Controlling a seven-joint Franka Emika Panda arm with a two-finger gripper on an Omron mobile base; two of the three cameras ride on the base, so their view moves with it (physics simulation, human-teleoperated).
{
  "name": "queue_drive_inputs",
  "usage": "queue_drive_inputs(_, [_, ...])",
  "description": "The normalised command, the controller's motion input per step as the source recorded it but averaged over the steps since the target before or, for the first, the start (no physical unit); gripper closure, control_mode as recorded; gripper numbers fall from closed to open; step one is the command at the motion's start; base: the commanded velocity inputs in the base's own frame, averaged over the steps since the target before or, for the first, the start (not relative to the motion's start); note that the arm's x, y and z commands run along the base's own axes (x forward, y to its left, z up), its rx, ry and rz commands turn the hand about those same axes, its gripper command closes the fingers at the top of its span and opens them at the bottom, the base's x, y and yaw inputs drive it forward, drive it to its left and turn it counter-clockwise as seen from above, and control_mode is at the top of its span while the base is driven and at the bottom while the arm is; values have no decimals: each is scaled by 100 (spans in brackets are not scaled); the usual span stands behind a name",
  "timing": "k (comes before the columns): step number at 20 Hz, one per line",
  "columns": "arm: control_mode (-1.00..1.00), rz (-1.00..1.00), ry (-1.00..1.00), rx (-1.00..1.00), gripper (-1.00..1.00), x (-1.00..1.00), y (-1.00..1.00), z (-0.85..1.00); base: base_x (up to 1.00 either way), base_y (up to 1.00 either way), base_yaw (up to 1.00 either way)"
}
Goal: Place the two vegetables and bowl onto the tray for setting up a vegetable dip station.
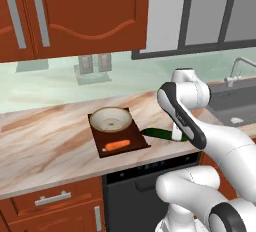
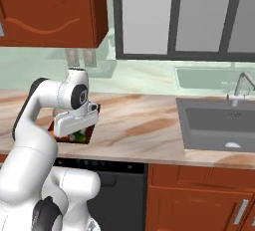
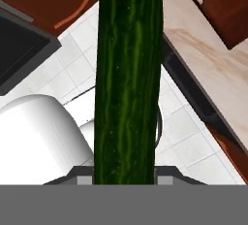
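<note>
The hand view showed the cucumber point(image 3: 128, 78) close up, running lengthwise up from between the finger tips, dark green with paler streaks; the gripper point(image 3: 125, 173) was pinching it. The left base view showed what that one did not: the tray point(image 1: 139, 142) on the counter point(image 1: 45, 141), with the bowl point(image 1: 110, 119) sitting on its far half and the carrot point(image 1: 117, 145) lying on its near half. There the cucumber point(image 1: 161, 134) stuck out just past the tray's right edge, held over the counter's front, apart from the carrot. In the right base view the hand point(image 2: 75, 120) hid most of the tray point(image 2: 84, 138), with a bit of green point(image 2: 77, 137) beneath it.

The counter was pale marbled stone, over red-brown cabinets point(image 1: 52, 203), with a sink point(image 2: 219, 123) and tap point(image 2: 240, 88) to the right and a window point(image 2: 184, 16) above.

One bowl, one carrot, one cucumber, one tray
</note>
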Motion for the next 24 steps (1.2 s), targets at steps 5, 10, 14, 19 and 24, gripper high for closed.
queue_drive_inputs(5, [100, 0, 0, 0, 100, 0, 0, 0, 8, 59, 0])
queue_drive_inputs(10, [100, 0, 0, 0, 100, 0, 0, 0, 9, 46, 0])
queue_drive_inputs(14, [100, 0, 0, 0, 100, 0, 0, 0, 20, 30, 0])
queue_drive_inputs(19, [100, 0, 0, 0, 100, 0, 0, 0, 26, 13, 0])
queue_drive_inputs(24, [100, 0, 0, 0, 100, 0, 0, 0, 26, 8, 0])
